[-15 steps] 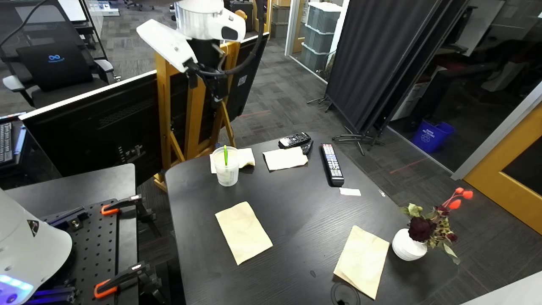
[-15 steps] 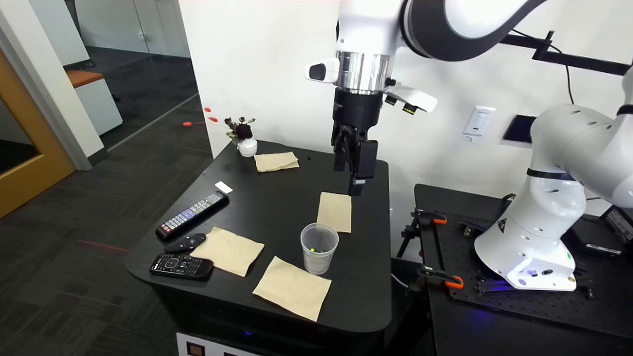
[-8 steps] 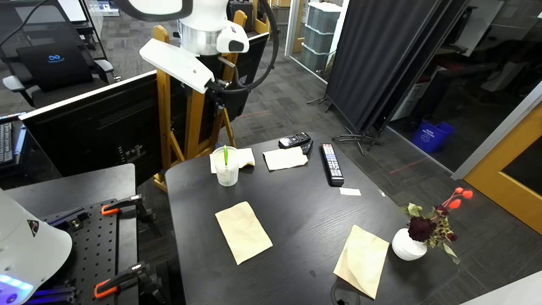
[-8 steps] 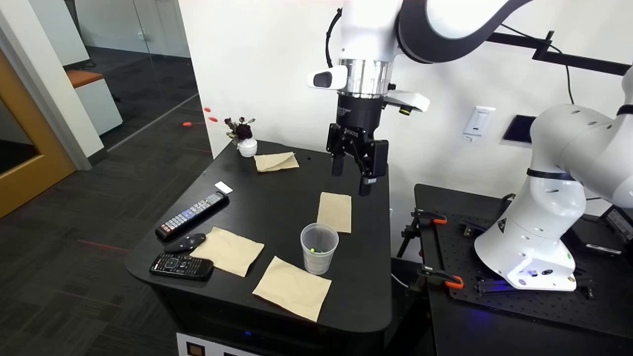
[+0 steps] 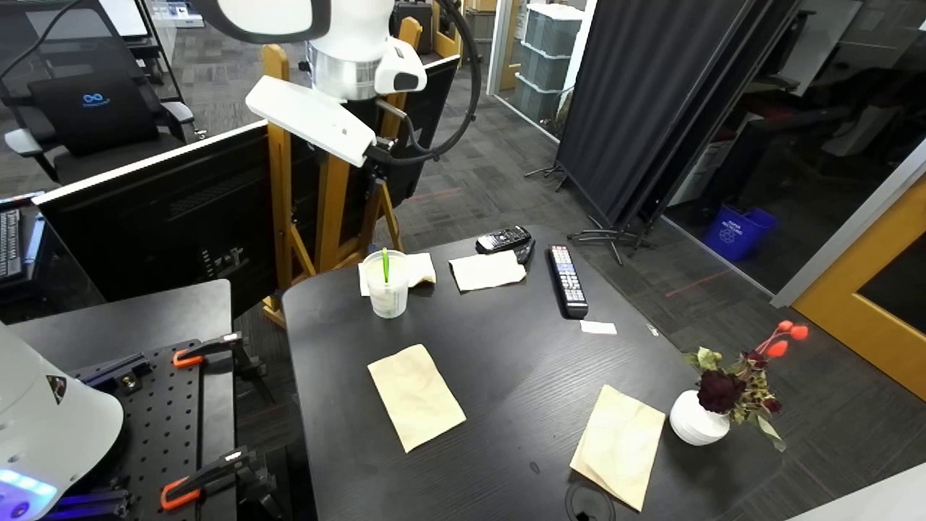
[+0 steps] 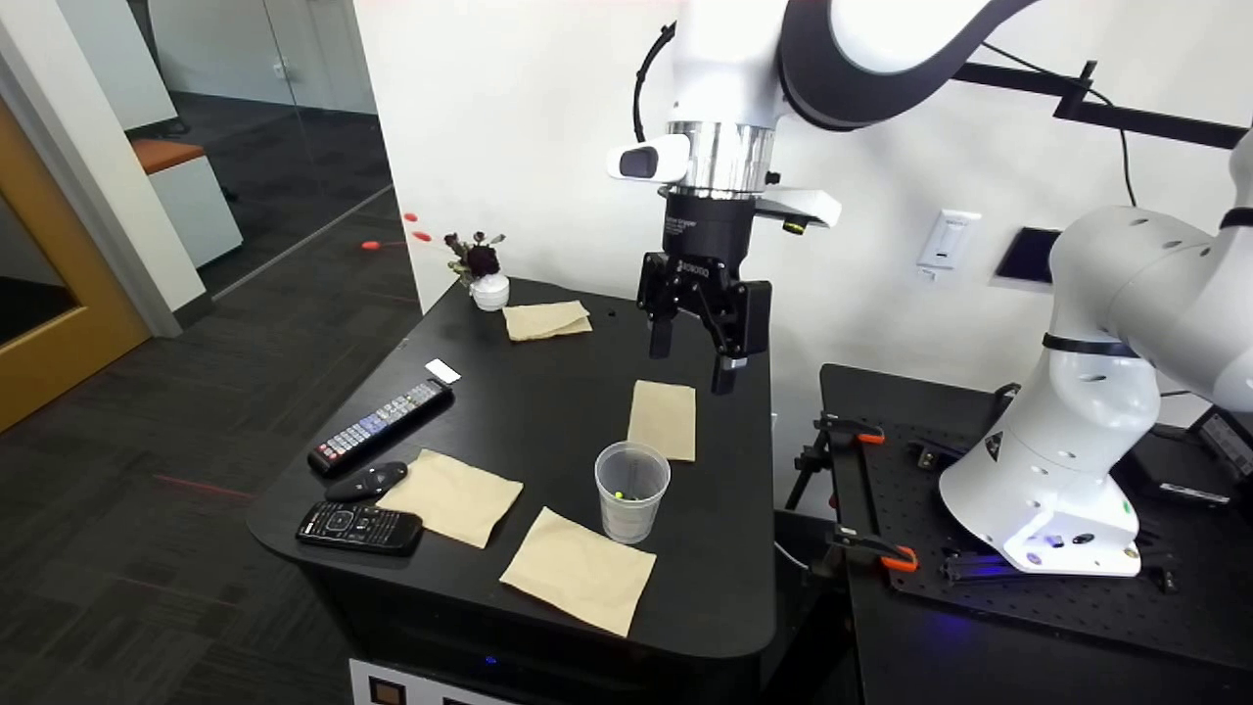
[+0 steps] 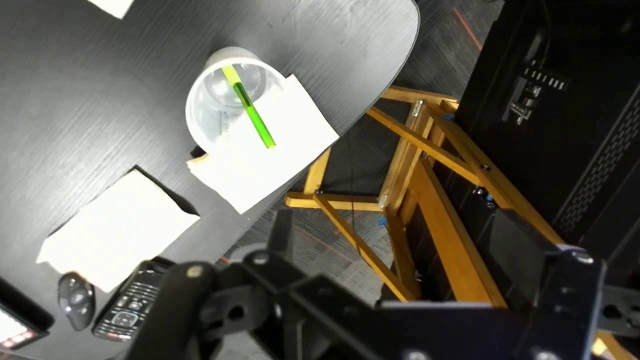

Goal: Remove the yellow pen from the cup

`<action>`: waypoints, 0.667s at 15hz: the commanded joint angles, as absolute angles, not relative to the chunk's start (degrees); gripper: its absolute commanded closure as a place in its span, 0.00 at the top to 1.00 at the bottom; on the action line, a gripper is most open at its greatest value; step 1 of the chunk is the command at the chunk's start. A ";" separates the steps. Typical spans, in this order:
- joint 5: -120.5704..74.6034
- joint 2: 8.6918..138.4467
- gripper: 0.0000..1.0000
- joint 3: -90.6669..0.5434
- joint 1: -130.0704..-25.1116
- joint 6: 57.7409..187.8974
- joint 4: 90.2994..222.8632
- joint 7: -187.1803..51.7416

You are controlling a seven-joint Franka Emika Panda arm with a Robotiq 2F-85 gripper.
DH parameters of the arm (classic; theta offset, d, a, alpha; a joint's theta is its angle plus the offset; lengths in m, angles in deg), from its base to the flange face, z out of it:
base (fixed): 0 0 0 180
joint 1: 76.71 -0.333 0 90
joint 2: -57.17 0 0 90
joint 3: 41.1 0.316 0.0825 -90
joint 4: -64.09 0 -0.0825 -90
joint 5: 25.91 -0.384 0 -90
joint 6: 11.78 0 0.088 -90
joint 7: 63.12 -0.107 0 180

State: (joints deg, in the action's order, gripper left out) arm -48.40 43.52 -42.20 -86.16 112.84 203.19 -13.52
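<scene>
While looking across both exterior views, can see the cup standing upright on the dark table, near a rounded corner, with the yellow pen inside. Can follow the pen best from the wrist view: slanted across the inside of the cup, yellow at the lower end, with a dark stretch in the middle and bright green toward the rim. Cannot tell whether touching the rim or just short of it. In an exterior view, can spot only a small yellow bit of the pen, just under the near rim.

Can see the gripper pointing down in the air, higher than the cup and well apart from it, with fingers spread and a wide gap between. In the wrist view, can find both fingers again at the lower edge, with a wooden easel behind the gap.

Can count four tan paper sheets on the table, one just beside the foot of the cup. Along one side, can see a long remote near a white card, two smaller remotes, and, well apart from the cup, a white vase with dark red flowers
</scene>
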 commanded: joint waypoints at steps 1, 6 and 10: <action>-53.74 44.59 1.00 -44.01 -86.75 114.05 203.86 1.17; -52.63 47.27 1.00 -43.72 -85.33 112.87 203.70 17.06; -47.25 48.97 1.00 -42.46 -84.22 112.31 204.19 18.63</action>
State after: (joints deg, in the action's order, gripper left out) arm -50.79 48.44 -43.74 -85.61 112.82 203.63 17.87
